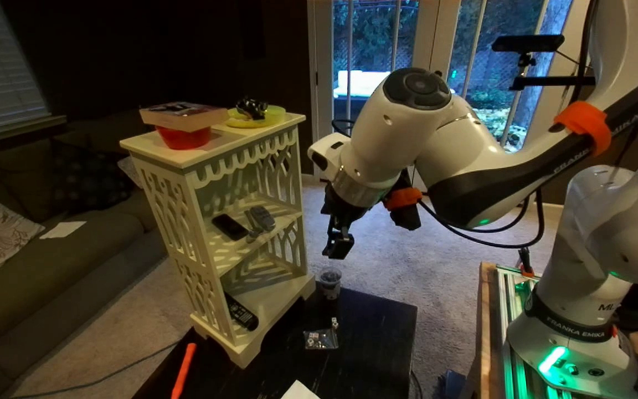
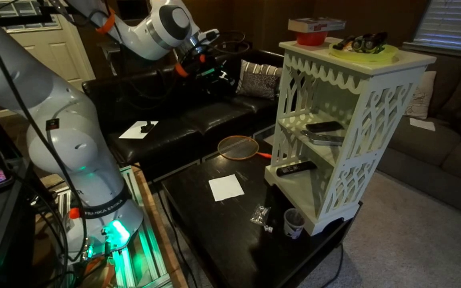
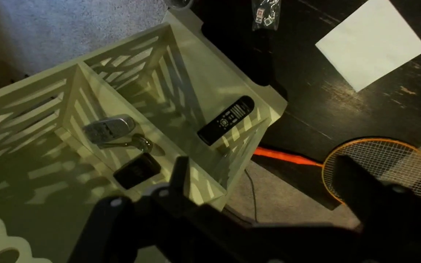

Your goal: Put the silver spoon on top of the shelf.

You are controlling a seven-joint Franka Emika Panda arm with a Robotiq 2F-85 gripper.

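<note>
A black sofa point(image 2: 198, 112) and a grey sofa point(image 1: 92, 260) stand in the background. The white arm point(image 1: 463, 149) bends down toward its tip. On the low black worktop point(image 2: 214, 228) stands the cream shelf point(image 1: 230, 137), upright. The claw point(image 3: 262, 159) hangs before the shelf's front, clear of it, its fingers spread wide apart. An orange racket point(image 3: 382, 157) lies on the worktop beside the shelf, a sheet of paper point(image 3: 371, 47) near it. On the shelf's top, a yellow dish point(image 2: 388, 56) bears a dark thing point(image 2: 368, 43) too unclear to name; next to it, a box or book point(image 2: 316, 25), I cannot tell which, rests across a red bowl point(image 2: 311, 39). A cup point(image 2: 293, 226) stands just beside a front corner of the shelf. The remote point(image 3: 227, 119) lies on the lowest tier, a small clear bag point(image 2: 259, 216) on the worktop near the cup. The middle tier holds a black phone point(image 3: 137, 170), a grey device point(image 3: 110, 128) and, between them near the front edge, the silver spoon point(image 3: 141, 143).
</note>
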